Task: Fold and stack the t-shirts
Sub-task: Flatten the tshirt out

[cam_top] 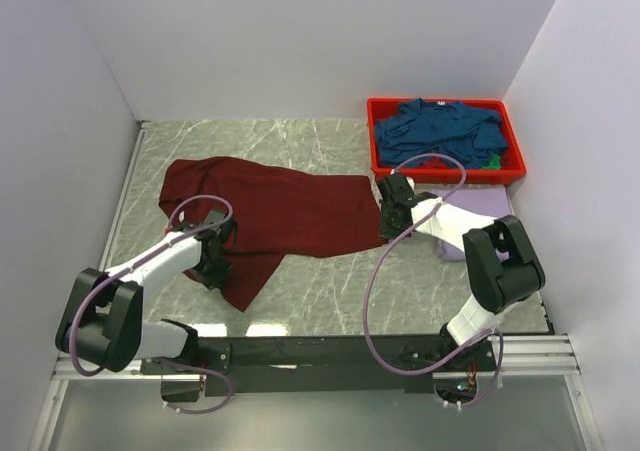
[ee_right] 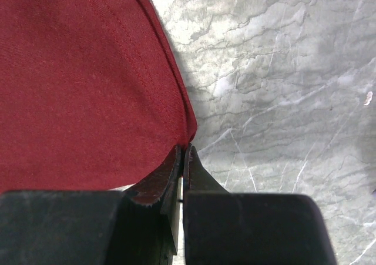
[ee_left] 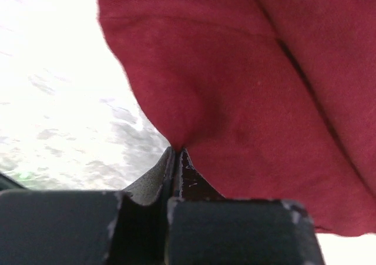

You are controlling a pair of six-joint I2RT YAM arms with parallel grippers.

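Observation:
The dark maroon t-shirt [cam_top: 270,211] lies spread across the marble table, partly bunched. My left gripper [cam_top: 213,254] is shut on its near-left part; in the left wrist view the cloth [ee_left: 247,89] is pinched at the tips [ee_left: 177,150]. My right gripper [cam_top: 388,221] is shut on the shirt's right edge; in the right wrist view the hem corner [ee_right: 88,89] is nipped between the tips [ee_right: 185,147]. A pale lavender shirt [cam_top: 475,209] lies folded at the right, partly under the right arm. Teal-blue shirts [cam_top: 445,131] fill the red bin.
The red plastic bin [cam_top: 375,136] stands at the back right against the wall. White walls close in the table on the left, back and right. The marble tabletop [cam_top: 330,291] shows in front of the maroon shirt.

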